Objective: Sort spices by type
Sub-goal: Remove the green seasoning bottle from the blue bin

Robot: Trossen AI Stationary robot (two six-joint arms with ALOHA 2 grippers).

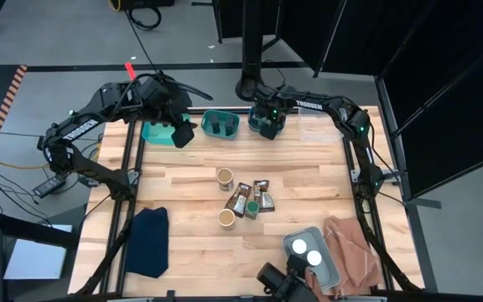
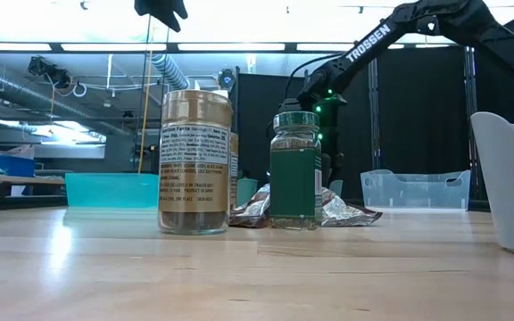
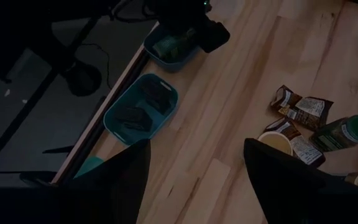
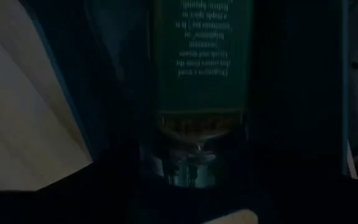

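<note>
Two tan-topped jars (image 1: 225, 177) stand mid-table beside a cluster of brown packets (image 1: 251, 199) and a green-lidded jar (image 1: 251, 210). The right gripper (image 1: 267, 124) hangs over a far teal bin (image 1: 255, 123); the left gripper (image 1: 183, 134) hovers near another bin (image 1: 155, 132). A dark blue cloth (image 1: 148, 241) lies near-left, and white-lidded jars (image 1: 306, 252) sit in a grey bin (image 1: 329, 267).

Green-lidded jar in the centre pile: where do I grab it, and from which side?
Take the green-lidded jar by its lid, probably straight from above: it stands upright, and packets crowd its base. The open left gripper is free; the right gripper is open around another jar at the far bin.
</note>
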